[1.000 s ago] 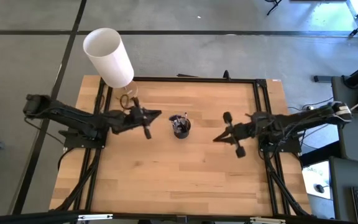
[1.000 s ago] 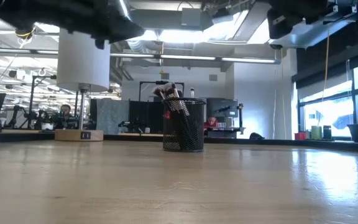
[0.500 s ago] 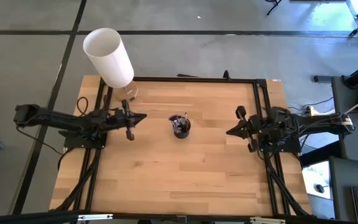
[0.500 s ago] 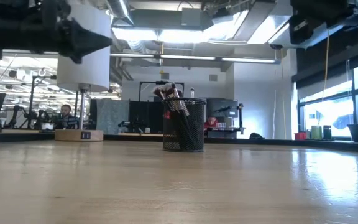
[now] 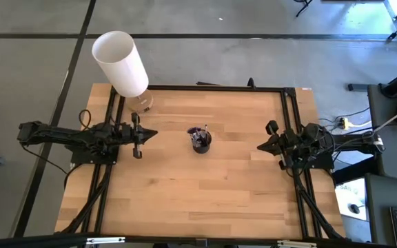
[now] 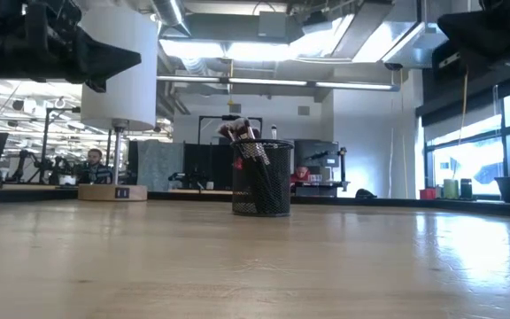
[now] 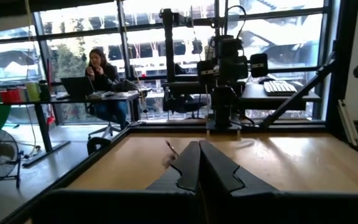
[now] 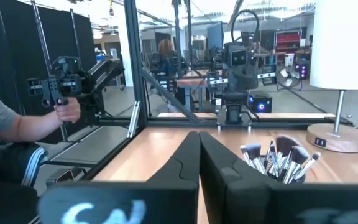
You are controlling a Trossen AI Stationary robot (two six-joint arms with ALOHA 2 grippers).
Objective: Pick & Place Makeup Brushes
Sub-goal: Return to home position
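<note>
The makeup brushes [image 5: 199, 136] stand bristles-up in a black mesh cup [image 6: 261, 177] at the table's middle; their pale and dark tips [image 8: 278, 158] show in the right wrist view. My left gripper [image 5: 151, 133] is shut and empty, raised above the table's left part, pointing toward the cup. My right gripper [image 5: 260, 146] is shut and empty, raised at the table's right part, pointing toward the cup. In each wrist view the two dark fingers [image 7: 199, 165] meet with no gap [image 8: 199, 163].
A white lamp shade [image 5: 120, 63] on a wooden base [image 5: 142, 103] stands at the far left corner. A black frame [image 5: 289, 110] runs round the table. People sit in the room beyond, one holding a handle [image 8: 61, 93] at the table's near side.
Both arms have drawn back from the cup: the left gripper toward the table's left edge, the right gripper toward the right edge. The cup and brushes have stayed still.
</note>
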